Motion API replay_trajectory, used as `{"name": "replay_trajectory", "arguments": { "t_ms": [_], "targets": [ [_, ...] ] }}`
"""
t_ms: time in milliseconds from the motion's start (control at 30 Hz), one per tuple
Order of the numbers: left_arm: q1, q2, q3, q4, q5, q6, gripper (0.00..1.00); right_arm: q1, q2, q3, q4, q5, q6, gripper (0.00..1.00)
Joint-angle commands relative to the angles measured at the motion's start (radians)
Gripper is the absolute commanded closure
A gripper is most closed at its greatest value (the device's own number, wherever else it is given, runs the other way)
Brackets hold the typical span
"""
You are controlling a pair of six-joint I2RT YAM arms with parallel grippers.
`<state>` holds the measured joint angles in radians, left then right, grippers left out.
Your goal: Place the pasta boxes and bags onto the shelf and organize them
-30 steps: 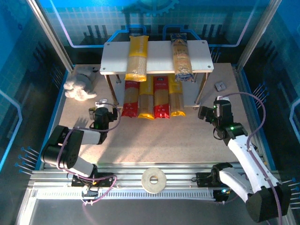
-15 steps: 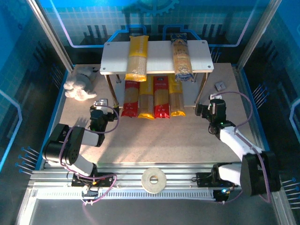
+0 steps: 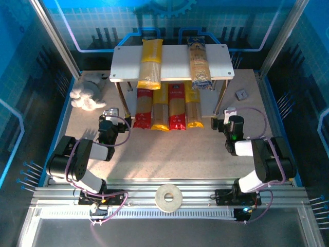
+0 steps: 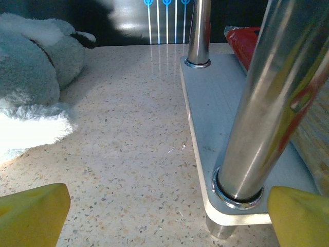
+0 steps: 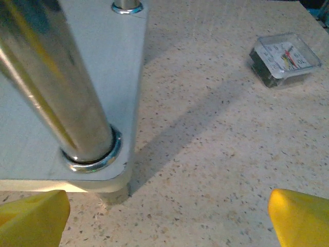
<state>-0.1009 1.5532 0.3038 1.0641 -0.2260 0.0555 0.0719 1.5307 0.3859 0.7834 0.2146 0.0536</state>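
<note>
Shelf point(image 3: 175, 64): at 12 o'clock on the table point(image 3: 180, 149), two white boards on metal legs, bearing all six packs. Upper board: yellow top pack point(image 3: 150, 64) at 11 o'clock, dark blue and clear pack point(image 3: 199, 63) at 1 o'clock, both overhanging the near edge. Lower board, from 9 toward 3 o'clock: red pack point(image 3: 143, 108), yellow lower pack point(image 3: 160, 109), second red pack point(image 3: 177, 107), last yellow pack point(image 3: 193, 107), side by side. Judged light, stiff along the length yet brittle inside, slippery in film; best taken gently across the narrow middle. Plush toy point(image 3: 85, 95): at 10 o'clock, apart from the shelf. Tape roll point(image 3: 169, 196): at 6 o'clock, on the near rail. Left gripper point(image 4: 167, 213): spread wide, holding nothing, facing the near-left leg point(image 4: 267, 103). Right gripper point(image 5: 167, 213): likewise wide and bare, at the near-right leg point(image 5: 51, 87). Small clear case point(image 3: 241, 94): at 2 o'clock.
</note>
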Motion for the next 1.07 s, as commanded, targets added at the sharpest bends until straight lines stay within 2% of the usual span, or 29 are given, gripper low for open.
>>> {"name": "replay_trajectory", "arguments": {
  "t_ms": [0,167,400,1033],
  "targets": [
    [0.009,0.004,-0.011,0.038,0.023,0.012,0.01,0.001,0.008,-0.002,0.134,-0.034,-0.035,0.0],
    [0.009,0.004,-0.006,0.029,0.021,0.01,0.0,0.001,0.009,-0.003,0.136,-0.027,-0.035,0.0],
    [0.013,0.0,0.009,-0.003,0.025,0.005,0.0,0.029,0.013,-0.009,0.155,0.073,-0.033,0.0],
    [0.027,-0.004,0.036,-0.063,0.05,-0.007,0.0,0.032,0.013,-0.01,0.157,0.078,-0.035,0.0]
  ]
}}
